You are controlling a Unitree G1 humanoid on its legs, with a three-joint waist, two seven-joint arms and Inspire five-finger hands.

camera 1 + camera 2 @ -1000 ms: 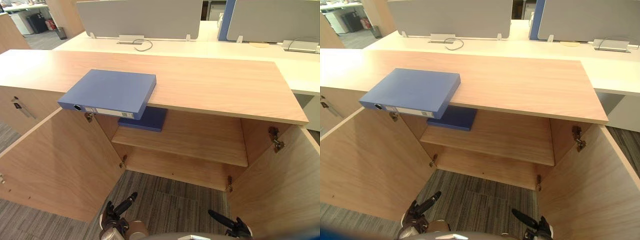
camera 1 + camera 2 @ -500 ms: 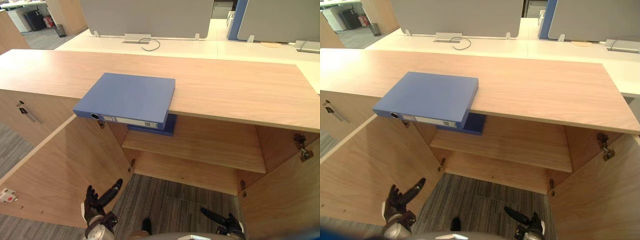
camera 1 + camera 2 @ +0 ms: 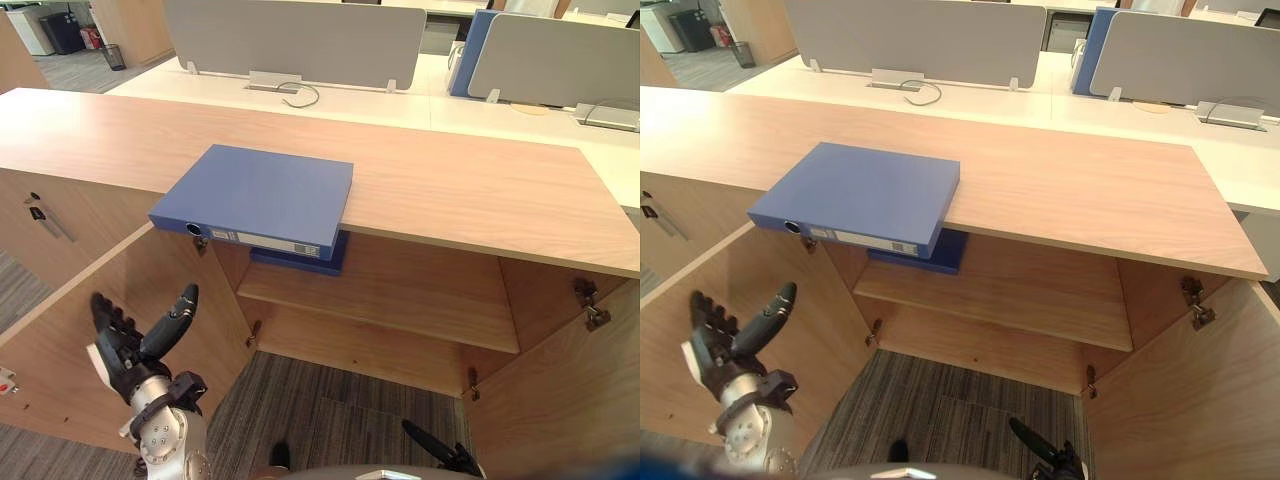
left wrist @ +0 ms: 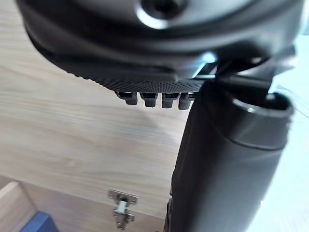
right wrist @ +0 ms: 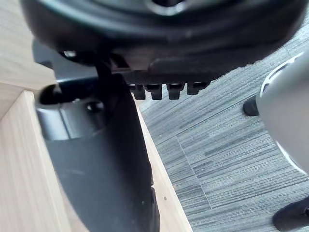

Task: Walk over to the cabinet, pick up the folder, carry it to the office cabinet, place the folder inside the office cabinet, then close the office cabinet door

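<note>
A blue folder point(image 3: 262, 195) lies flat on the cabinet top point(image 3: 480, 190). Its spine end overhangs the front edge, above the open left door point(image 3: 60, 330). Your left hand point(image 3: 128, 355) is held up in front of that door, fingers spread and empty, well below the folder. Your right hand point(image 3: 445, 455) hangs low over the carpet point(image 3: 330, 420), fingers straight and empty. For a clean pickup, bring both hands to the overhang, one on each side, thumbs on top and fingers beneath, then lift level. A second folder point(image 3: 300, 262) sits on the shelf point(image 3: 400, 300) just below, so keep clear of it.
</note>
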